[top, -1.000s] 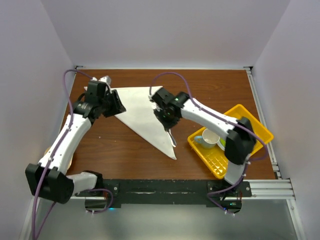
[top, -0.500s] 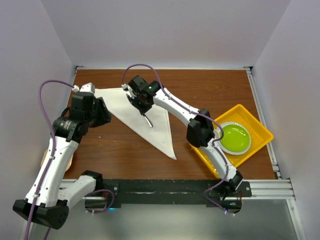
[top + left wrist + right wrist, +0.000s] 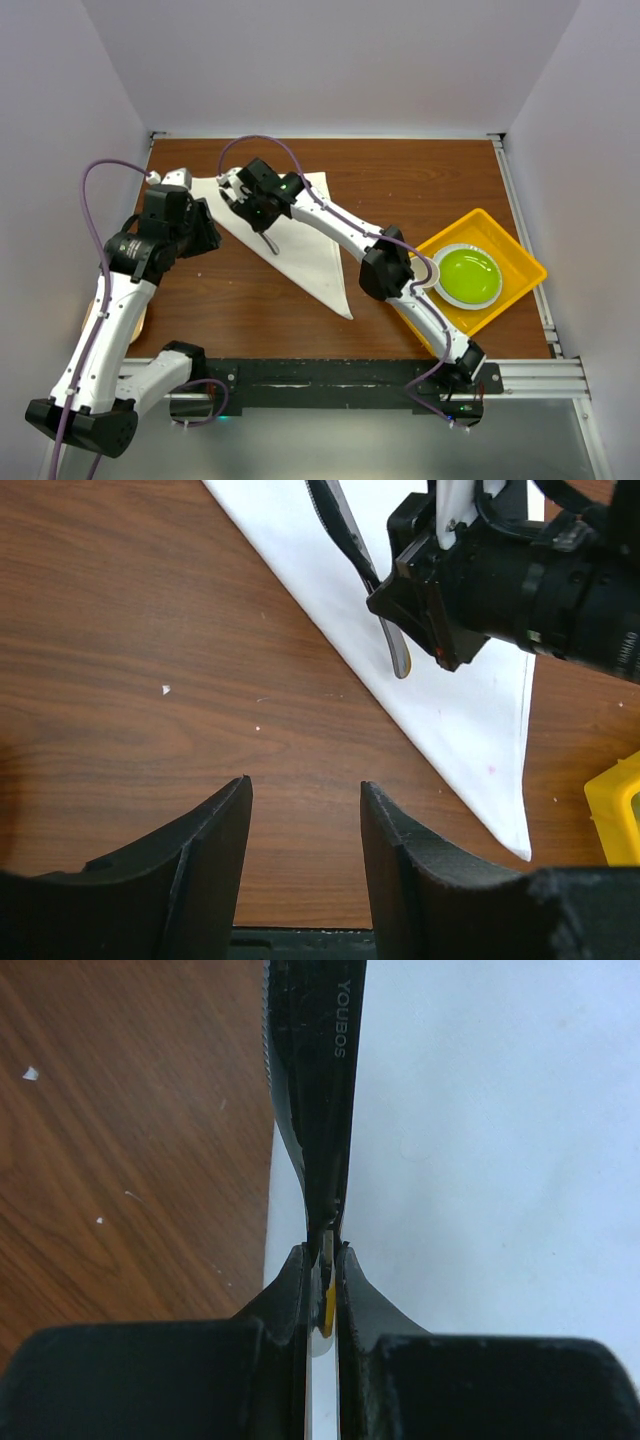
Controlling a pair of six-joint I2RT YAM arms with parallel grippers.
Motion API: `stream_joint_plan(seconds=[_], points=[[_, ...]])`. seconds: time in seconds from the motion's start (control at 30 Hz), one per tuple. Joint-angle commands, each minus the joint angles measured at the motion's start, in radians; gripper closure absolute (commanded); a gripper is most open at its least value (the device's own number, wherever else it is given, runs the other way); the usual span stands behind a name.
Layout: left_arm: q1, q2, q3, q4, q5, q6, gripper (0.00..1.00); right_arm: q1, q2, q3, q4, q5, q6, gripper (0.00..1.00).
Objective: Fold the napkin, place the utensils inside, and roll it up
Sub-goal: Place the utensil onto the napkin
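The right jaws clamp the middle of the knife (image 3: 315, 1080), stiff and probably slippery, above the soft napkin (image 3: 310, 262); the left jaws stand apart.

Bright, even light, soft shadows, close foreground blurred.

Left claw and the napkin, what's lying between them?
Nothing but bare brown tabletop lies between the left claw and the napkin; the left wrist view shows it.
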Motion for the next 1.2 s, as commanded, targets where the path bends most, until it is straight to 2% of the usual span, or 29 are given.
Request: stream_joint_plan(seconds=[0.0, 0.77, 1.17], points=[[0.001, -0.01, 0.049, -0.007, -0.023, 0.033, 0.47, -0.008, 0.013, 0.057, 0.047, -0.028, 0.005, 1.0], [0.001, -0.035, 0.053, -0.027, -0.035, 0.049, 0.47, -0.003, 0.097, -0.006, 0.134, -0.07, -0.011, 1.0], [0.001, -0.05, 0.041, -0.034, -0.046, 0.05, 0.47, -0.005, 0.111, -0.058, 0.205, -0.056, 0.057, 1.0]])
